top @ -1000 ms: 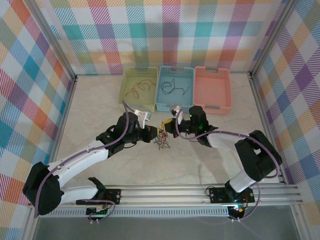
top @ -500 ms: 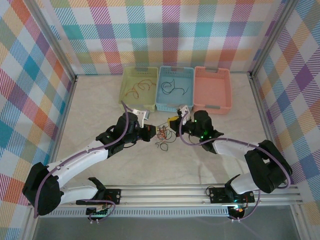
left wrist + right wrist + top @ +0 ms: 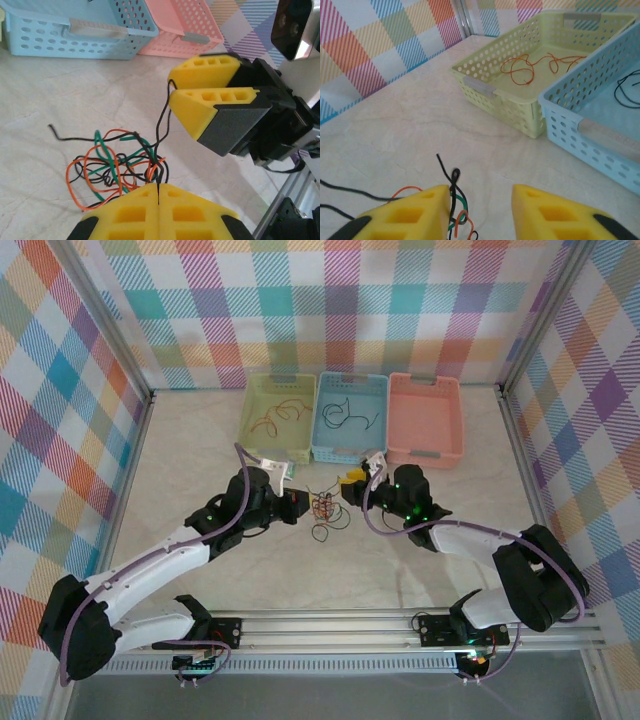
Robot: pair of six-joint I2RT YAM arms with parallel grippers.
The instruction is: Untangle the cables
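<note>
Left wrist: L pincer point(image 3: 158, 187) shut on blk cable point(image 3: 158, 135); R pincer point(image 3: 171, 89) parted, empty, just past cables point(image 3: 115, 160)

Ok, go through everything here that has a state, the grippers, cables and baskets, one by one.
left gripper: shut on the black cable
right gripper: open, holding nothing
black cable: drawn up out of the tangle towards the right gripper
cable tangle: knotted, lying between the grippers
green basket: upright, orange cables inside
blue basket: upright, dark cable inside
pink basket: upright, empty
</note>
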